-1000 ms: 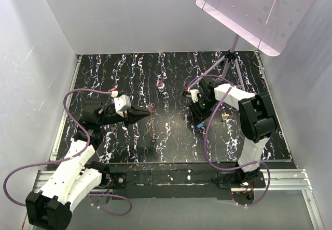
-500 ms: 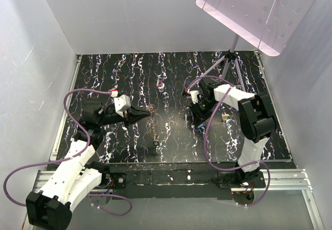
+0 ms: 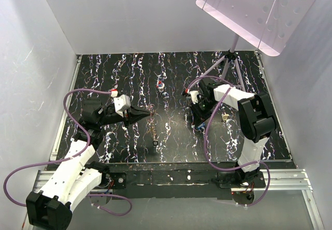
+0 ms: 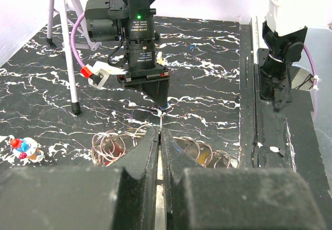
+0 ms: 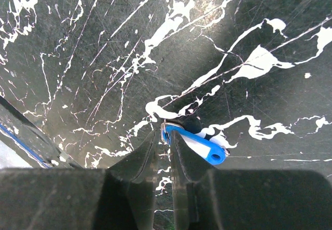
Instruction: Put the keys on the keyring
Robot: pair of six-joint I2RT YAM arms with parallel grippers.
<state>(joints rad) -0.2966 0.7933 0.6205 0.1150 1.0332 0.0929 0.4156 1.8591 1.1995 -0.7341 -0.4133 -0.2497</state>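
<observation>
Right pincer [image 5: 165,134] is at the blue end of the small blue-and-white plastic key [image 5: 205,148]; it seems light, stiff and slippery, better gripped close to the plastic head.

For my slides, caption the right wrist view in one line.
Right gripper, jaws narrowly apart, straddles the blue end of a blue-and-white key on the marbled table.

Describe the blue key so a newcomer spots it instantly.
On the black marbled table, go right of centre to the right gripper. The key lies at its fingertips, blue end between them; its bright blue plastic sets it apart from the beige lump nearby.
</observation>
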